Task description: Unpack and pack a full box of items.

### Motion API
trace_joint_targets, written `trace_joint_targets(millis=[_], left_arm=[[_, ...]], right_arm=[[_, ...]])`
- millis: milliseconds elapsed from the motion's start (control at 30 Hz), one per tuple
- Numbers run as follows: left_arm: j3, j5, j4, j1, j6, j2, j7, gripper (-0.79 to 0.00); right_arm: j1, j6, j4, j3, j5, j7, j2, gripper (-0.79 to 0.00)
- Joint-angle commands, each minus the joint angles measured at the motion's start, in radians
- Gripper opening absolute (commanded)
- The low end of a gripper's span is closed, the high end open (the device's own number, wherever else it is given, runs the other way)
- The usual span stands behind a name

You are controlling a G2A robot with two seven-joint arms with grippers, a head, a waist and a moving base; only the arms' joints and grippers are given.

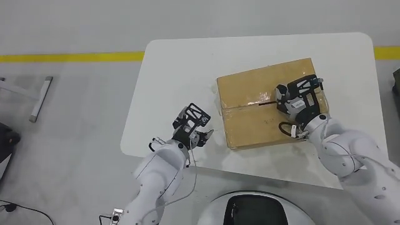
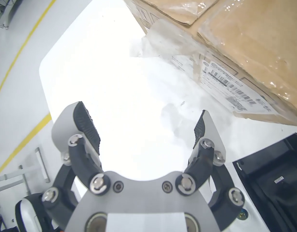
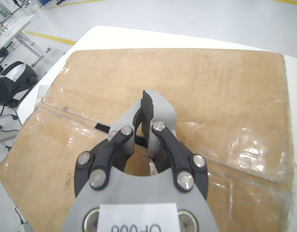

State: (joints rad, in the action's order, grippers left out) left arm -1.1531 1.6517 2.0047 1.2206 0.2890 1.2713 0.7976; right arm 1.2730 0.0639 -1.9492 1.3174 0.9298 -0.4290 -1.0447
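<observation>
White table [image 1: 175, 81] bears taped box [image 1: 250, 125] — right gripper [image 3: 146, 98], pinched closed, above it.

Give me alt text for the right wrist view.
The right gripper, fingers shut, hangs over the taped centre seam of a closed brown cardboard box on a white table. A narrow dark gap shows in the seam beside it.

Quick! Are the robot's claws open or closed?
Left gripper: open, empty, above the table.
Right gripper: shut, over the box seam, holding nothing visible.
</observation>
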Motion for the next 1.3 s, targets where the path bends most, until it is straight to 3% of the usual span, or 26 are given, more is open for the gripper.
trace_joint_targets(millis=[0,300,400,1267], left_arm=[[0.027,0.051,-0.025,-0.008,-0.018,0.003,-0.04,0.0],[0.087,0.097,-0.094,-0.046,-0.041,0.014,-0.18,0.0],[0.104,0.16,-0.112,-0.064,-0.043,0.016,-0.182,0.0],[0.102,0.137,-0.144,-0.109,-0.173,0.048,-0.288,0.0]], right_arm=[[0.001,0.0,0.0,0.001,-0.001,-0.002,-0.002,-0.785],[0.009,0.0,-0.003,0.001,-0.001,-0.008,-0.009,-0.785],[0.01,0.0,-0.003,0.003,-0.002,-0.011,-0.011,-0.785],[0.007,-0.016,-0.001,0.02,-0.023,-0.032,-0.029,-0.785]])
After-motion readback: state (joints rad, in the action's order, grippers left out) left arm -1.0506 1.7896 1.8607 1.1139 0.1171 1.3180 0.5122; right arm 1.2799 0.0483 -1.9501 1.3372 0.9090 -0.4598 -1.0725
